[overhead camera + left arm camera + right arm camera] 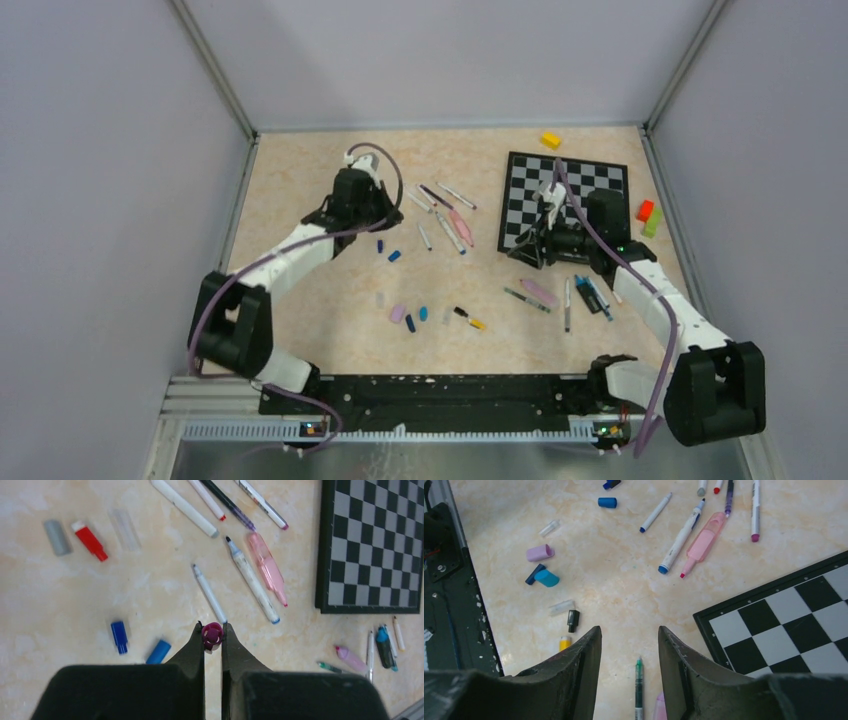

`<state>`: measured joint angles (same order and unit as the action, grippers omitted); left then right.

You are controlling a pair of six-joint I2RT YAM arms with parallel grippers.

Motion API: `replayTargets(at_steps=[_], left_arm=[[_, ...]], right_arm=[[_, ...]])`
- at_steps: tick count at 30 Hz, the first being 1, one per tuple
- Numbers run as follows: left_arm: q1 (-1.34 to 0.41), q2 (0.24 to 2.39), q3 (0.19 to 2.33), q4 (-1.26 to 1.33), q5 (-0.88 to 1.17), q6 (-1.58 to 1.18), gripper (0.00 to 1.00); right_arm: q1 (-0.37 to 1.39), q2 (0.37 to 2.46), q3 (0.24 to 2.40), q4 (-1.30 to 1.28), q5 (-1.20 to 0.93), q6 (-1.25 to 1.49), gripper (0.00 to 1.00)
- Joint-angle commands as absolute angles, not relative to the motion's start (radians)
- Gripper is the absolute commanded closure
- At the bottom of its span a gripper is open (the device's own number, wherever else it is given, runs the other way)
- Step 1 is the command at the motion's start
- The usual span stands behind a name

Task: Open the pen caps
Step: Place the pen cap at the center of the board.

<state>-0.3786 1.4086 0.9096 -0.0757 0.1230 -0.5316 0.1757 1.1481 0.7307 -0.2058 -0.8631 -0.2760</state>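
A beige, marbled table (pixel 300 180) fills the floor of a three-sided enclosure. A plain pale lilac-grey back wall (pixel 440 60), left wall (pixel 100 200) and right wall (pixel 770 150) rise from its edges. A grey metal left post (pixel 215 70) and right post (pixel 681 65) mark the two far corners. A ribbed silver rail (pixel 450 432) runs along the near edge. The light is soft and even, and shadows are faint.

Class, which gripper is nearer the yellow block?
Right. The right gripper is by the chessboard's near-left corner, the yellow block just beyond the board; the left gripper, holding a magenta cap, sits farther left, past the pens.
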Motion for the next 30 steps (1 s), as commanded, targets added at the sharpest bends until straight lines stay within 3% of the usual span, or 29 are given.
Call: replayTargets(at_steps=[1, 6, 16, 20, 24, 30], left_arm=[[-0.371, 1.628, 1.144, -0.256, 0.065, -0.496, 1.0], [-0.371, 1.89, 1.442, -0.434, 0.061, -0.465, 1.0], [-0.371, 2.122, 1.682, -0.539, 0.009, -0.409, 0.91], [-0.37, 2.151, 1.716, -0.554, -0.038, -0.398, 0.81], [-0.364, 2.164, 1.749, -0.582, -0.053, -0.39, 0.64], [-0.36, 2.086, 1.779, -0.595, -0.027, -0.363, 0.54]], right_arm=[[0.127, 1.1, 0.727, -0.046, -0.899, -0.247, 0.55], [0.101, 1.099, 0.736, -0.071, -0.899, -0.264, 0.55], [0.096, 1.089, 0.747, -0.097, -0.885, -0.291, 0.55], [0.096, 1.088, 0.75, -0.105, -0.881, -0.298, 0.55], [0.094, 1.084, 0.75, -0.111, -0.874, -0.306, 0.55], [0.075, 1.074, 0.746, -0.115, -0.914, -0.318, 0.55]])
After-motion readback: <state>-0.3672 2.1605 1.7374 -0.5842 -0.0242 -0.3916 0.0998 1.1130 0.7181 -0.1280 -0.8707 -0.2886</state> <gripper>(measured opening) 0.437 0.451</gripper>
